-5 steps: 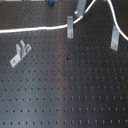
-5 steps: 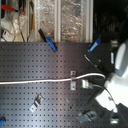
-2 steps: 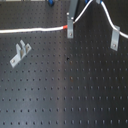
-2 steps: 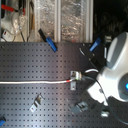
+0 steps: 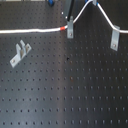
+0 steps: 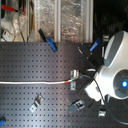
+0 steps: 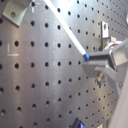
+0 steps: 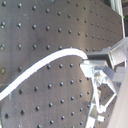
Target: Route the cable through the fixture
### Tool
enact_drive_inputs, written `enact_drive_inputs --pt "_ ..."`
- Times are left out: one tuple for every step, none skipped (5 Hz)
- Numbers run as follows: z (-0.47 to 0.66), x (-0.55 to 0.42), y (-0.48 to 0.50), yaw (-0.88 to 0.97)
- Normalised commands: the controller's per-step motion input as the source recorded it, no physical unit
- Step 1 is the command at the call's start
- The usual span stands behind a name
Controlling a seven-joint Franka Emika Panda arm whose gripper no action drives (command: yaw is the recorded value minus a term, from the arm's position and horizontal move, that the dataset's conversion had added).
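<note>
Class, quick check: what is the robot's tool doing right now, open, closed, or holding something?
Tool: closed on the white cable, which leaves its tips in both wrist views.

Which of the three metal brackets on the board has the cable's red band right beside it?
The narrow upright clip in the middle of the first exterior view; the cable's red band ends beside it. The other upright clip and the two-pronged bracket have none.

A: The cable [image 5: 35, 31] is looking like smooth white plastic sheathing, with 1 red-orange band.

B: The fixture [image 5: 70, 28] is showing as dull light-grey metal. The perforated board [image 5: 65, 90] is appearing matt black, its holes glinting faintly.
</note>
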Motion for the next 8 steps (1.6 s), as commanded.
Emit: enact_drive_inputs --pt "0.84 -0.137 0.773 0.05" --pt "0.08 0.001 0.001 0.0" --pt "0.01 0.0 0.0 0.0" --pt "0.19 0.046 0.03 0.0" --pt "0.25 0.019 0.014 -0.04" --pt "0.45 0.051 -0.007 -0.92" --pt "0.46 0.006 0.004 -1.0" --pt "0.0 0.011 -0.009 0.0"
